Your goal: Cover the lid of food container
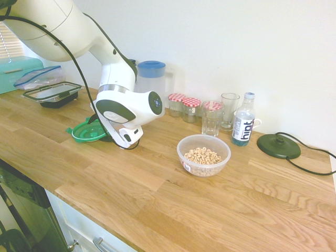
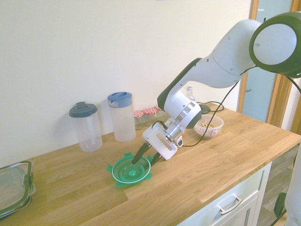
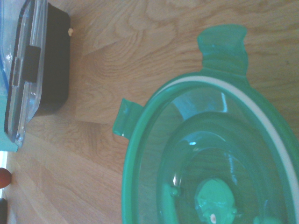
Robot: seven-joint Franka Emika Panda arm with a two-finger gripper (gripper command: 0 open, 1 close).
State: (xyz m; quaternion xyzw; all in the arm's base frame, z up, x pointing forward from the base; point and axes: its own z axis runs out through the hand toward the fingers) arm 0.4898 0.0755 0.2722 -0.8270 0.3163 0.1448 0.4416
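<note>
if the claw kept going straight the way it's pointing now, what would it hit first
Most likely the lid. The claw angles down with its fingers apart at the lid's rim, one finger tip over the inside. Whether it already touches is hard to tell.

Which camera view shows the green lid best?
The second exterior view: the whole lid lies in sight on the counter, with only the fingers over its rim. The wrist view shows it close but cut off. In the first exterior view the arm hides most of it.
</note>
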